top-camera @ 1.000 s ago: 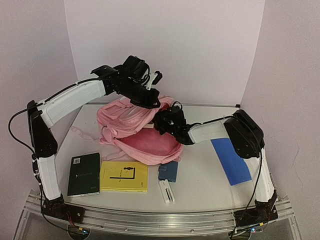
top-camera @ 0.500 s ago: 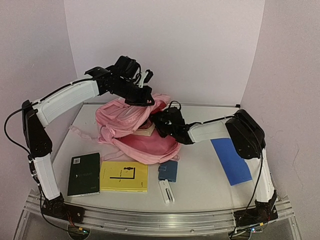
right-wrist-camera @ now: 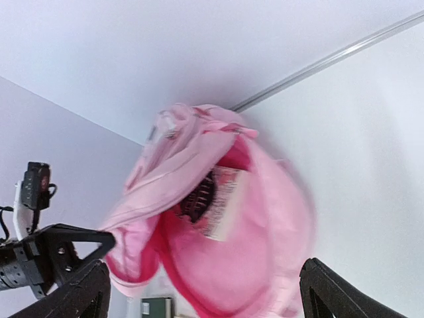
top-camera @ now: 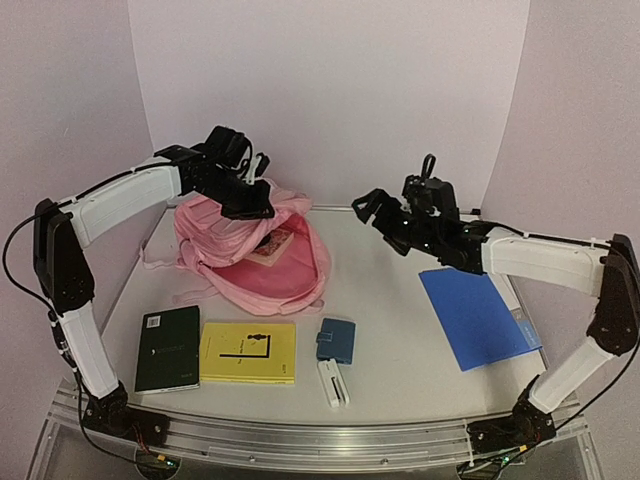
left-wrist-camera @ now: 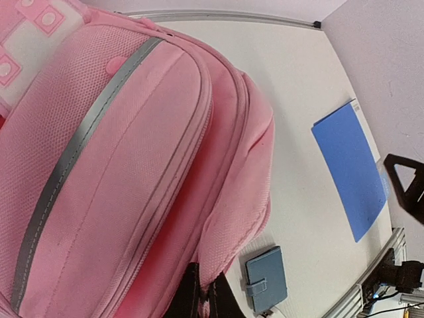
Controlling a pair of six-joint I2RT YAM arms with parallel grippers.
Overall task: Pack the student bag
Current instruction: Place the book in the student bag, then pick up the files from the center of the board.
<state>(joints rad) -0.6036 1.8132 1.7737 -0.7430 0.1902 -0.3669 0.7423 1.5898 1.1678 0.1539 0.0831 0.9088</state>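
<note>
While the left fingers (left-wrist-camera: pixel 202 301) are pressed together on a thin fold of the large soft pink fabric student bag (top-camera: pixel 262 275), pinching it and holding the mouth up, the right fingers (right-wrist-camera: pixel 73 291) stand spread wide and empty, well apart from the bag. I note the bag lies at the rear left of the white tabletop (top-camera: pixel 400 350), a pale paperback book (top-camera: pixel 272 245) showing inside its opening.

Risk, in my judgement: the pinch takes little cloth, and a slip would drop the flap over the mouth. The black notebook (top-camera: pixel 168 347), yellow booklet (top-camera: pixel 248 352), blue wallet (top-camera: pixel 337 340) and flat blue folder (top-camera: pixel 480 318) lie outside; pushing one against a sagging rim could shove the bag away.
</note>
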